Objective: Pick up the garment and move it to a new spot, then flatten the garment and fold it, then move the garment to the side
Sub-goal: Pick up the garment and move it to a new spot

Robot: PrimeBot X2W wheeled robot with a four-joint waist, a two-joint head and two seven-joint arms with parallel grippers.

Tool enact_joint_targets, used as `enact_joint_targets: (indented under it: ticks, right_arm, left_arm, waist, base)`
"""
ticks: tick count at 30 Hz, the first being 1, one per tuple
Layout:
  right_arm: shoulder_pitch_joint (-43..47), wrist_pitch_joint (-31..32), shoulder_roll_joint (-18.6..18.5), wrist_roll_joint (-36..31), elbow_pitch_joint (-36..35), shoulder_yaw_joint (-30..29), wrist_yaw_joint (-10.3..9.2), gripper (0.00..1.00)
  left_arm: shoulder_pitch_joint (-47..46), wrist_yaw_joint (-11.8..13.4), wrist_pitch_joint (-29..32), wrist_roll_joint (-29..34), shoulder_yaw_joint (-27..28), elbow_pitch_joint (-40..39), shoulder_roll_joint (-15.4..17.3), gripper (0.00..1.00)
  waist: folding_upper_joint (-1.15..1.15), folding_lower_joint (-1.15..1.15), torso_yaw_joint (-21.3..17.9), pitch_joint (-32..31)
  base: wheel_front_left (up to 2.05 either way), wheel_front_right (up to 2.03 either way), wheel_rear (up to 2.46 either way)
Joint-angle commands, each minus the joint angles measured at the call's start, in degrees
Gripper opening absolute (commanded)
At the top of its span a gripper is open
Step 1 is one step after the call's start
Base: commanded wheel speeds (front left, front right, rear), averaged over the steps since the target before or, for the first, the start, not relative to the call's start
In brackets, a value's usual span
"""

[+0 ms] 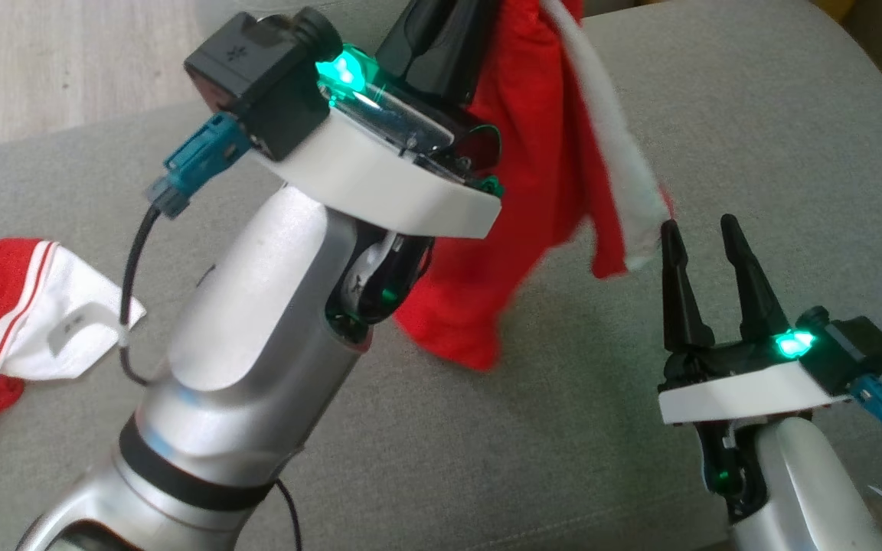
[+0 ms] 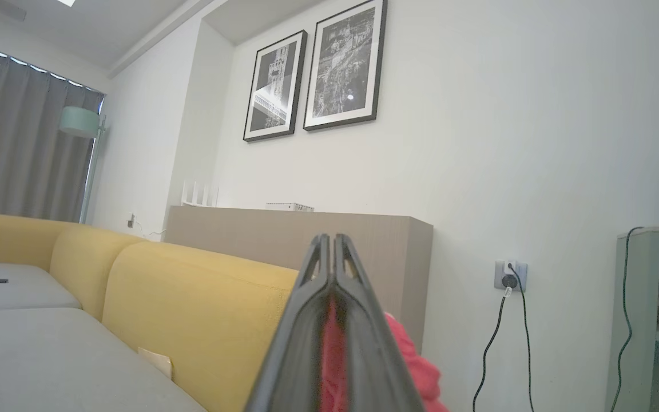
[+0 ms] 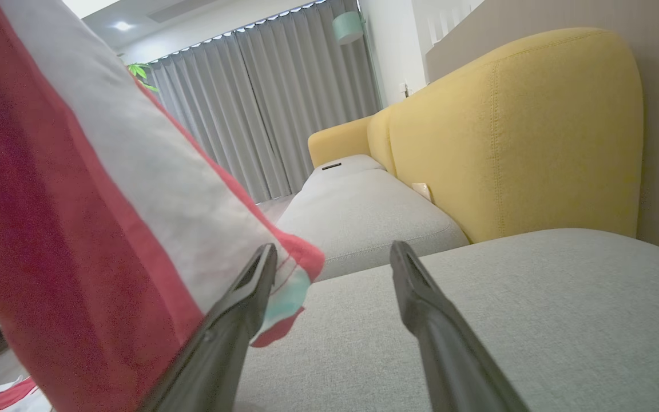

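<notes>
Your left gripper (image 2: 332,240) is clamped on the garment (image 1: 533,153): in the left wrist view red cloth shows pinched between the two closed fingers. The piece hangs in a bunched column over the middle of the sofa seat (image 1: 755,115), toward its far edge. Whether its lowest fold touches the cushion cannot be told. Your right gripper (image 1: 700,223) stands with its jaws wide apart and nothing between them, near the right front of the seat. Its tips are just beside the dangling end of the white band (image 1: 617,145). In the right wrist view that hem lies against or just behind one finger, not in the gap. The likeliest trouble is there: if you close now, you could catch only the band's tip or miss it, and the cloth would twist when you spread it. The pinch above looks narrow, so a sharp sideways move could pull the fabric out. The hanging part looks blurred, so it may be swinging and could foul the open fingers. A second red and white garment (image 1: 20,306) lies at the seat's left edge, so setting down too far that way would tangle the two.
</notes>
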Motion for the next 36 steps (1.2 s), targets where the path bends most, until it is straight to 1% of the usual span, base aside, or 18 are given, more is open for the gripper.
enact_joint_targets:
  ticks: [1,3,5,10,13,17,24,25,26,31,36]
  right_arm:
    - [-1.0,-0.5,-0.1,0.3,-2.4,1.1,0.44,1.0]
    - [-0.9,-0.5,-0.1,0.4,-2.7,0.7,0.44,1.0]
    - [-0.9,-0.5,-0.1,0.5,-3.0,0.2,0.44,1.0]
    - [-1.0,-0.5,-0.1,0.4,-3.0,-0.6,0.44,1.0]
    - [-1.2,-0.5,-0.1,-0.2,-2.7,-0.6,0.44,1.0]
    - [-1.4,-0.5,-0.1,-0.7,-2.5,-0.4,0.44,1.0]
    - [-1.7,-0.5,-0.1,-1.9,-1.8,0.2,0.44,1.0]
    - [-1.7,-0.5,-0.1,-2.0,-1.7,0.2,0.44,1.0]
    - [-1.7,-0.5,-0.1,-2.1,-1.6,0.1,0.44,1.0]
    - [-1.5,-0.5,-0.1,-2.6,-1.0,-0.3,0.44,1.0]
    - [-0.8,-0.5,-0.1,-3.1,-0.8,-1.1,0.44,1.0]
  left_arm:
    - [-2.5,1.0,-0.7,-0.4,1.5,-1.4,0.9,0.0]
    - [-0.5,2.1,-1.0,-0.9,1.7,0.7,0.9,0.0]
    - [2.7,2.4,-1.1,-1.7,2.3,3.5,1.3,0.0]
    - [11.0,1.9,-1.3,-0.2,2.5,11.7,4.9,0.0]
    - [14.6,1.9,-1.4,0.8,3.9,16.3,5.6,0.0]
    - [17.0,1.3,-1.4,2.4,5.9,19.0,5.2,0.0]
    - [19.7,-0.5,-1.4,5.3,10.7,22.8,2.7,0.0]
    - [19.8,-0.6,-1.4,5.9,11.1,23.3,2.5,0.69]
    - [20.0,-0.7,-1.4,6.4,11.6,23.5,2.3,1.0]
    - [20.8,-0.9,-1.4,9.0,15.0,21.8,1.4,1.0]
    - [22.9,-1.0,-1.4,12.1,19.0,15.2,1.1,1.0]
  waist:
    - [0.0,0.0,-0.3,0.3]
    - [0.0,0.0,0.0,0.7]
    - [0.0,0.0,0.6,1.1]
    - [0.0,0.0,3.1,2.3]
    - [0.0,0.0,4.5,2.8]
    - [0.0,0.0,5.6,3.3]
    - [0.0,0.0,7.1,3.7]
    - [0.0,0.0,7.2,3.7]
    - [0.0,0.0,7.4,3.6]
    - [0.0,0.0,8.6,2.7]
    - [0.0,0.0,10.5,1.4]
  base:
    - [0.0,0.0,0.0]
    - [0.0,0.0,0.0]
    - [0.0,0.0,0.0]
    - [0.0,0.0,0.0]
    - [0.0,0.0,0.0]
    - [0.0,0.0,0.0]
    - [0.0,0.0,0.0]
    - [0.0,0.0,0.0]
    - [0.0,0.0,0.0]
    - [0.0,0.0,0.0]
    - [0.0,0.0,0.0]
